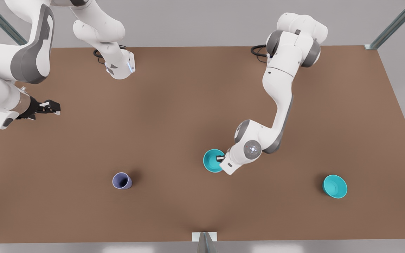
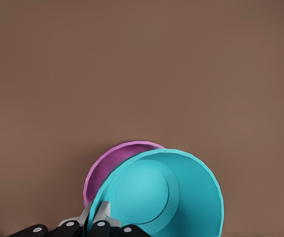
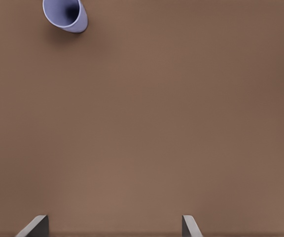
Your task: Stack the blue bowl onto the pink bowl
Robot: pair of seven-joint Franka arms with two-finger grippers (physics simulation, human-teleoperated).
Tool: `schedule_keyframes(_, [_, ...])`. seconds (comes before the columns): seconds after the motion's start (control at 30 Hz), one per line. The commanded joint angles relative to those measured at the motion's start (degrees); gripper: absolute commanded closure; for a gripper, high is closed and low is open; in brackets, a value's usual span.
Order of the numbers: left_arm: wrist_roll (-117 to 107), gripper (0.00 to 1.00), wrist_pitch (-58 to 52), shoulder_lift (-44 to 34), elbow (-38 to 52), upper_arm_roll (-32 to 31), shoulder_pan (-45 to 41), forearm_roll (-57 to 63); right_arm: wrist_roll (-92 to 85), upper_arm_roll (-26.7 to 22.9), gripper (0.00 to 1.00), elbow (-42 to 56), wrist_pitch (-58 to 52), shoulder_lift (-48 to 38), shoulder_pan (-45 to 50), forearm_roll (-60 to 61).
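Note:
The blue bowl (image 1: 212, 160) (image 2: 161, 195) is a teal bowl near the table's middle, toward the front view's right. My left gripper (image 1: 220, 158) (image 2: 96, 213) is shut on its rim, one finger inside and one outside. The pink bowl (image 2: 107, 165) shows as a magenta crescent just behind the blue bowl, which covers most of it. I cannot tell whether the two touch. In the front view the pink bowl is hidden under the blue one. My right gripper (image 1: 50, 107) hangs open over the table's edge at the front view's left, waiting with nothing between its fingers.
A second, slightly wider teal bowl (image 1: 334, 186) sits at the front view's right. A bluish-purple cup (image 1: 122, 181) (image 3: 64, 14) stands left of the middle. A metal post (image 1: 204, 241) rises at the table's near edge.

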Motion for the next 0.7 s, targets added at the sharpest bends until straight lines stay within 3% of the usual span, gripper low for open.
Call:
schedule_keyframes(0.0, [-10.89,0.09,-0.40,-0.04,-0.05,0.00,-0.11,-0.06,-0.81,-0.03,0.00,0.02,-0.04,0.00,0.01,0.03])
schedule_keyframes(0.03, [-10.89,0.00,-0.48,-0.12,-0.05,0.00,-0.11,0.03,-0.81,-0.03,0.00,0.02,-0.04,0.00,0.01,0.03])
schedule_keyframes(0.1, [-10.54,0.00,-0.92,-0.21,-0.05,0.00,-0.11,0.21,-0.90,-0.03,0.00,0.02,-0.04,0.00,0.01,0.03])
schedule_keyframes(0.13, [-10.01,0.00,-4.26,-0.91,-0.14,0.52,-0.11,1.69,-0.99,-0.03,0.00,0.02,-0.04,0.00,0.01,0.03])
schedule_keyframes(0.17, [-5.46,0.00,-15.66,-5.21,-0.14,2.19,0.86,5.92,-0.99,-0.03,0.00,0.02,-0.04,0.00,0.01,0.03])
schedule_keyframes(0.23, [8.42,0.00,-32.19,-13.03,0.38,13.60,1.21,6.01,-0.99,-0.03,0.00,0.02,-0.04,0.09,0.01,0.03])
schedule_keyframes(0.33, [24.08,0.00,-39.24,-18.67,0.74,25.66,1.12,6.89,-0.90,-0.03,0.00,0.02,-0.04,0.09,0.01,0.03])
schedule_keyframes(0.4, [24.45,0.00,-41.53,-22.53,1.61,28.38,1.30,6.80,-0.64,-0.03,0.00,0.28,0.14,0.09,0.01,0.12])
schedule_keyframes(0.43, [24.27,0.00,-41.88,-23.06,2.93,28.39,1.56,6.53,-0.63,-0.03,0.00,0.19,0.14,0.09,0.01,0.03])
schedule_keyframes(0.47, [24.00,0.00,-36.02,-27.53,0.32,22.88,4.18,7.23,-0.63,-0.03,0.00,0.37,0.23,0.18,0.09,-0.23])
schedule_keyframes(0.5, [24.62,0.00,-33.53,-32.82,-4.27,12.15,12.00,13.03,-0.55,-0.03,0.00,0.46,0.31,0.18,0.44,-0.23])
schedule_keyframes(0.53, [24.62,0.00,-34.32,-33.17,-3.92,8.44,15.01,13.39,-0.46,-0.03,0.00,0.54,0.31,0.18,0.45,-0.23])
schedule_keyframes(0.67, [24.00,0.00,-42.22,-31.34,-0.15,8.35,14.92,13.65,-0.46,-0.03,0.00,0.72,0.23,0.09,0.45,-0.23])
